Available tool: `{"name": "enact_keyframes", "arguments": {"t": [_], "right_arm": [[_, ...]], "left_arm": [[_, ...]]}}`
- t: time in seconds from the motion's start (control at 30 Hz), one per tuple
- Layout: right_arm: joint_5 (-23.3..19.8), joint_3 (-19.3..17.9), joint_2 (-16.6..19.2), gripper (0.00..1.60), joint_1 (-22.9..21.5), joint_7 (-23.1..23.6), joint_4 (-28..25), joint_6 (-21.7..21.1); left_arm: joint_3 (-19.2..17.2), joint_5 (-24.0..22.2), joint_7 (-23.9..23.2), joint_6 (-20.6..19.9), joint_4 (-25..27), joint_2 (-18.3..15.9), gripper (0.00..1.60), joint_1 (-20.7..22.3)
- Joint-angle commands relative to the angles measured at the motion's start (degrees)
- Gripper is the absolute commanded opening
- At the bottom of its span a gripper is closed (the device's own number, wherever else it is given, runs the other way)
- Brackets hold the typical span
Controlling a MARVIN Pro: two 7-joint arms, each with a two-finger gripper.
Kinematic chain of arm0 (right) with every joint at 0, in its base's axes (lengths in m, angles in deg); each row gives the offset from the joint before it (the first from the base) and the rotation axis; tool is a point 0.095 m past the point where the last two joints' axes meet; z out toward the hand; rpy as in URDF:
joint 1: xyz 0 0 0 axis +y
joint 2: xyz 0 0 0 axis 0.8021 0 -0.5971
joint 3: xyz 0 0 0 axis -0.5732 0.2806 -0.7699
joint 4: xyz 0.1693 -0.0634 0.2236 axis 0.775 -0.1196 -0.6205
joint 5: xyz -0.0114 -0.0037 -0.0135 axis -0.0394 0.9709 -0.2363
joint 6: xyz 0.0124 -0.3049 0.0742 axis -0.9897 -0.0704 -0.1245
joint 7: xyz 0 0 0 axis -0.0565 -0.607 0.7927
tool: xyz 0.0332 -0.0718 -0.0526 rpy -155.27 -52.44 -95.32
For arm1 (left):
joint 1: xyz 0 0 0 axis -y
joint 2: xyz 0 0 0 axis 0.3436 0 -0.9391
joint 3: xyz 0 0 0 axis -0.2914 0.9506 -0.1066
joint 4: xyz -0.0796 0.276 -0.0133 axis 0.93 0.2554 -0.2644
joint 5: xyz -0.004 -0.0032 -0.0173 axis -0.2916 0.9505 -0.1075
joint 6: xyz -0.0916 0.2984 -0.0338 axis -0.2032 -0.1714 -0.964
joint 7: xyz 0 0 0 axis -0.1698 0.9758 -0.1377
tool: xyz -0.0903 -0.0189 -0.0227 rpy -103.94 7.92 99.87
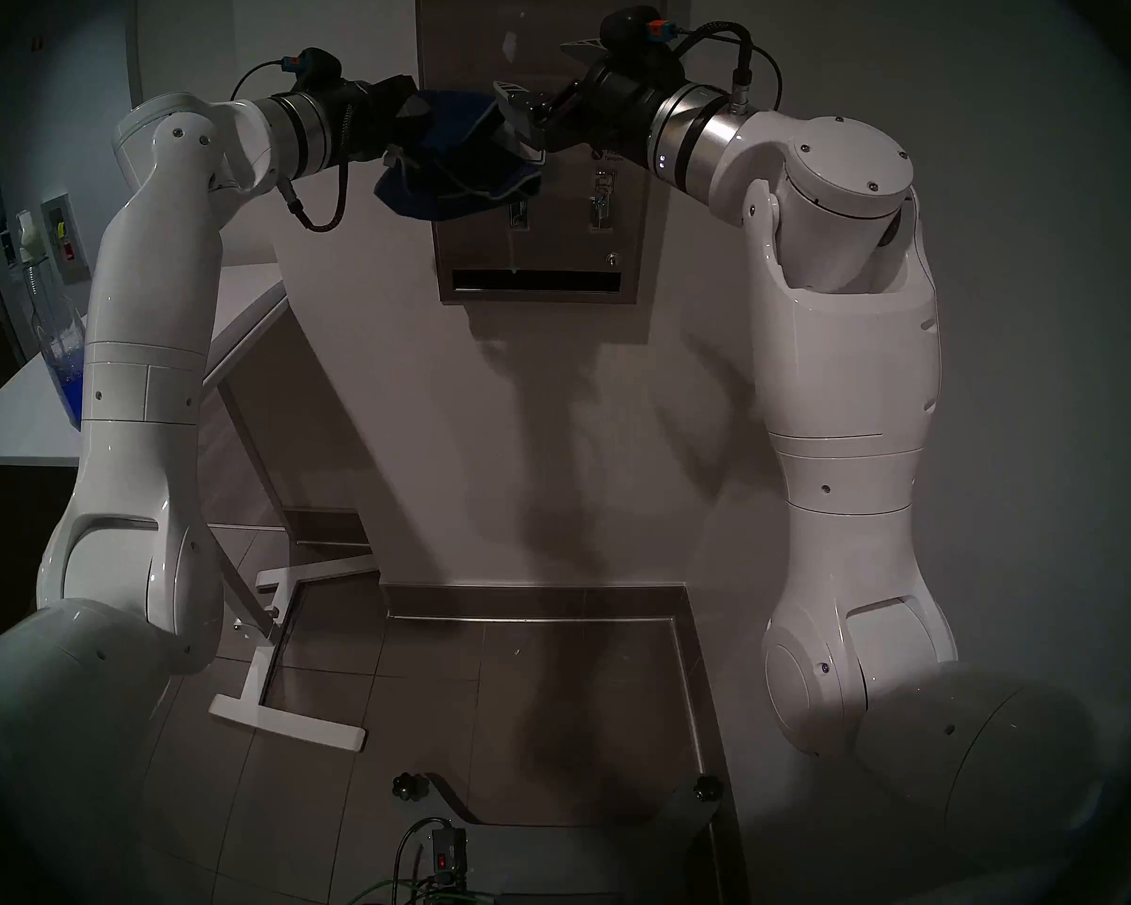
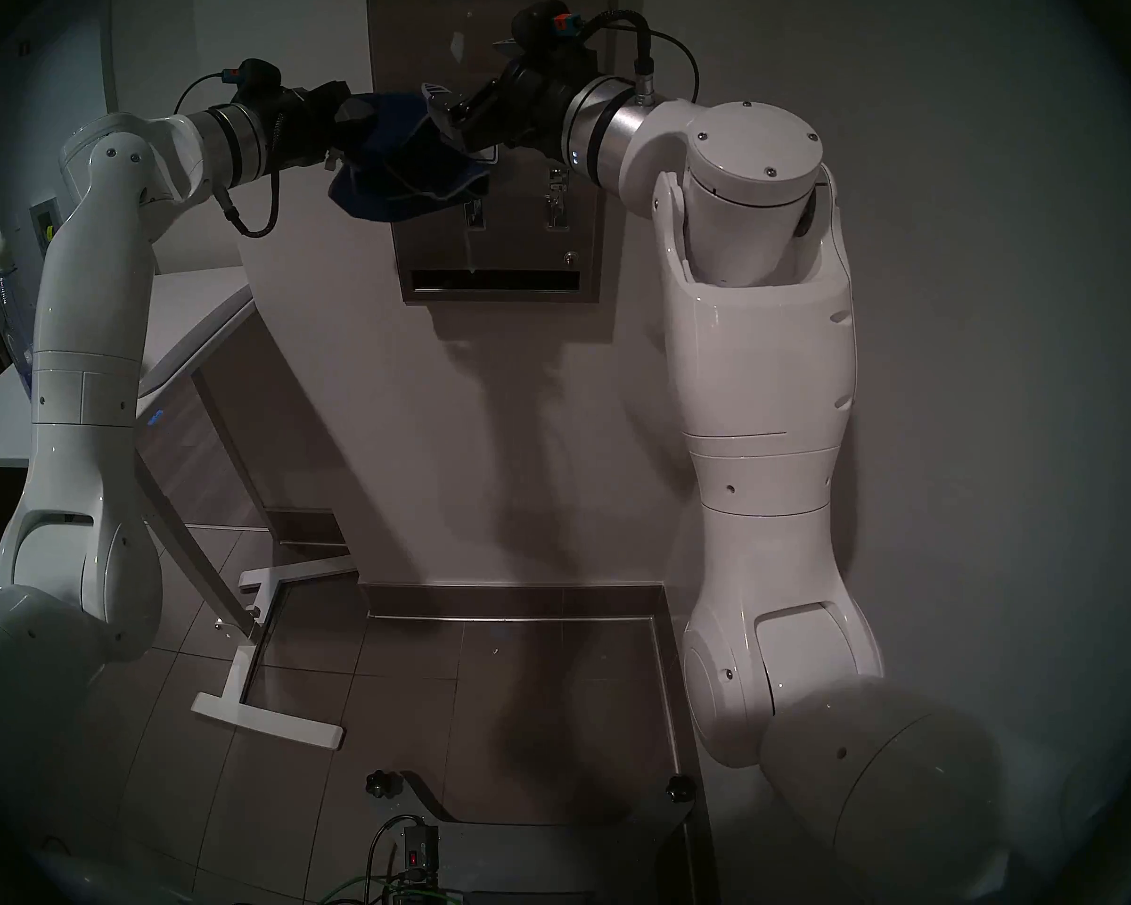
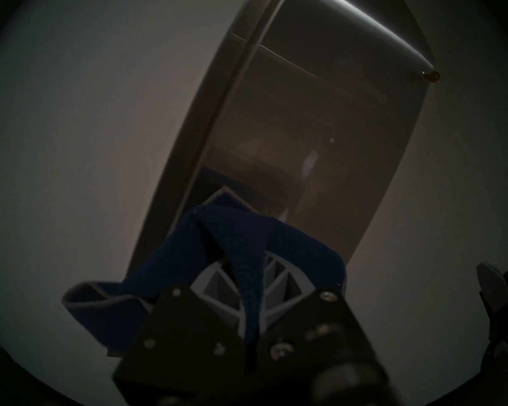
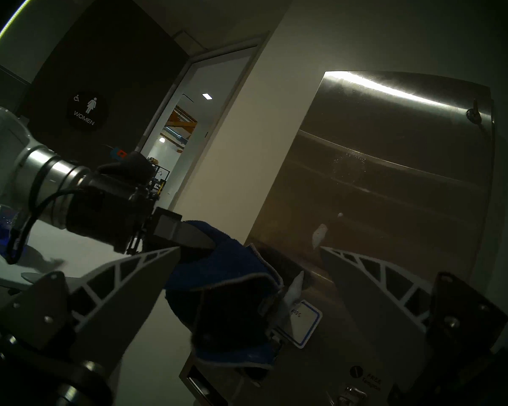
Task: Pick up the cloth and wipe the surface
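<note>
Cloth, where: the cloth [image 1: 458, 166] is bunched in my left pincer [image 4: 197, 241], hanging in loose folds in front of the steel dispenser panel [image 1: 550, 244]; I cannot tell whether it touches the steel.
Left pincer: pressed together on one fold of the fabric.
Handling: soft, light and floppy, I judge. It will sag and drag rather than push flat, so a grip deep in the bunch with a thick pad out front should suit.
Right pincer: my right pincer [image 4: 250, 250] is spread wide and holds nothing; one finger sits just beside the cloth.
In the way: that right pincer crowds the wiping path. The two levers [image 1: 599, 205] and the blue-bordered label [image 4: 308, 323] could snag the stitched edge.
To wipe: a pale smear [image 4: 318, 235] shows on the panel above the label.
Farther out: the dark slot [image 1: 537, 281] lies below; a spray bottle [image 1: 67, 355] stands on the white surface [image 1: 249, 296] to my left, well apart.
</note>
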Motion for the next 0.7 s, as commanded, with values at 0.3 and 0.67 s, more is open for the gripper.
{"name": "enact_keyframes", "arguments": {"t": [0.3,0.67], "right_arm": [[-0.2,0.04,-1.51,1.6,-2.71,-0.15,3.87,1.8],[-0.25,-0.33,-2.07,1.6,-2.92,-0.81,5.69,3.06]], "left_arm": [[-0.62,-1.95,-4.74,0.89,2.49,1.69,0.0,5.45],[-2.52,-5.88,-5.57,-1.78,6.13,2.9,0.0,6.33]]}}
